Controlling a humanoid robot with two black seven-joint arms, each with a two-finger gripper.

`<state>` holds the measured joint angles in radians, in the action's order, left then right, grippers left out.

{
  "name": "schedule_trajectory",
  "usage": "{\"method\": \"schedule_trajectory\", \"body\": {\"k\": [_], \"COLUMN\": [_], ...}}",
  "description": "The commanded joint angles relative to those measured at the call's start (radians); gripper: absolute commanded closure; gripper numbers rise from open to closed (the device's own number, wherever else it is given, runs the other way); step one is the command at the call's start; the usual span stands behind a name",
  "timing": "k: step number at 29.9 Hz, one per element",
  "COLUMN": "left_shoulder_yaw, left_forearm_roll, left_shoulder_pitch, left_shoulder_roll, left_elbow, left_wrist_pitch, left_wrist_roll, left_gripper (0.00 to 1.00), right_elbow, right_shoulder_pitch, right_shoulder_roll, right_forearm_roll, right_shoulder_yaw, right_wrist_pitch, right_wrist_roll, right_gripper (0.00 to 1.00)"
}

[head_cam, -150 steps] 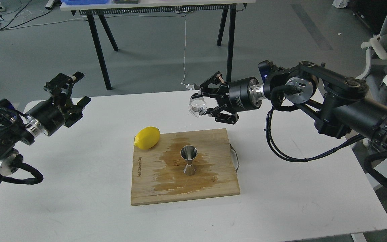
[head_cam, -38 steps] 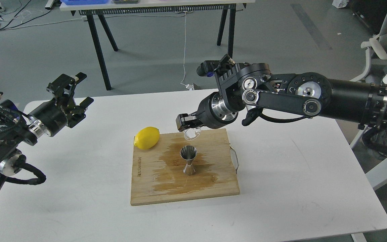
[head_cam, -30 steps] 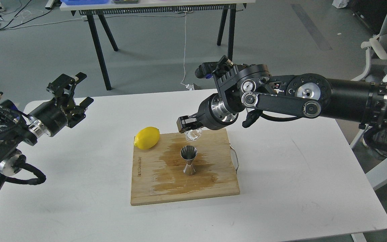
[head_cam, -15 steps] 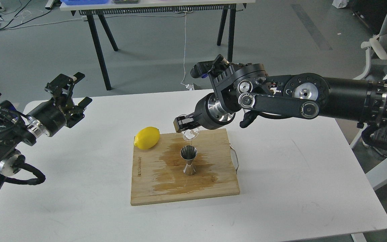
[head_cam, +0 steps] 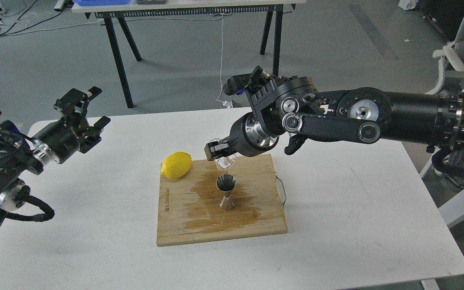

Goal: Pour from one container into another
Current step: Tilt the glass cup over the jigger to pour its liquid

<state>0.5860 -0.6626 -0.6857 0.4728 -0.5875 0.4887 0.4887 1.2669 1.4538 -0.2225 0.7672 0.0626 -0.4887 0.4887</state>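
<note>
The steel jigger [head_cam: 226,191] stands upright in the middle of a wet wooden cutting board [head_cam: 183,225]. Just above and behind its mouth hangs the tiny clear glass cup [head_cam: 225,160], tipped downward toward the jigger. My right gripper [head_cam: 220,153] is shut on the cup, with the wrist rolled over; most of its fingers are hidden behind the wrist. My left gripper [head_cam: 91,105] hovers open over the table's far left, holding nothing.
A yellow lemon [head_cam: 176,164] lies at the board's back left corner. The board has a metal handle [head_cam: 282,192] on its right side. The white table [head_cam: 357,209] ends near the bottom edge. A black-legged table [head_cam: 123,52] stands behind.
My right gripper has shifted slightly left with the cup and tipped it further over the jigger. Five seconds ago the cup was held high behind the board. The left arm has barely moved.
</note>
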Motion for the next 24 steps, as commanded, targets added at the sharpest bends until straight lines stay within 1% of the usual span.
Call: {"method": "schedule_trajectory", "body": {"k": [1,24], "left_shoulder_yaw": [0.0,0.0], "left_forearm_roll": [0.0,0.0], "left_shoulder_pitch": [0.0,0.0], "left_shoulder_roll": [0.0,0.003], "left_elbow": [0.0,0.0], "left_wrist_pitch": [0.0,0.0], "left_wrist_roll": [0.0,0.0], "left_gripper": [0.01,0.01], "right_elbow": [0.003,0.025], "right_shoulder_pitch": [0.004,0.036], "right_shoulder_roll": [0.0,0.003], "right_forearm_roll": [0.001,0.034], "right_shoulder_yaw": [0.0,0.016], "right_wrist_pitch": [0.0,0.0], "right_wrist_roll": [0.0,0.0], "right_gripper": [0.78,0.79]}}
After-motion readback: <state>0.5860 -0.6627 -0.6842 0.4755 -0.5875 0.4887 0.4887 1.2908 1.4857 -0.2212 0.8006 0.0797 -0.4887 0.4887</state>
